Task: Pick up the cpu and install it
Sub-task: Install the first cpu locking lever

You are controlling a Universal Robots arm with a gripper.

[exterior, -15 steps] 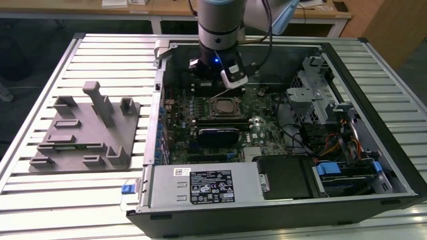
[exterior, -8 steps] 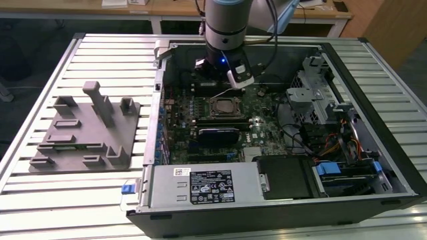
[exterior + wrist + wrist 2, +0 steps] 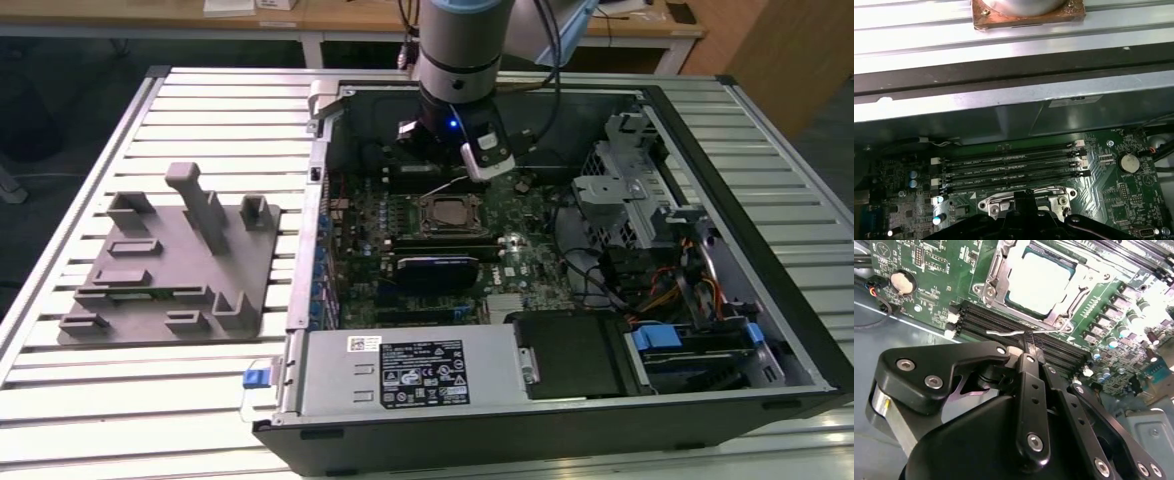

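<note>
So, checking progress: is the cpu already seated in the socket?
Yes, in the second wrist view the cpu lies flat inside the socket.

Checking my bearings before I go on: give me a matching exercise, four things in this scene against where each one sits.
1. silvery-grey square cpu
2. grey moulded fixture
3. black gripper
4. round silver coin cell

A. on the slatted metal table, outside the computer case
B. in the metal socket frame
C. over the black memory slots
D. near the green motherboard edge

Pairs: 1-B, 2-A, 3-C, 4-D.
</note>
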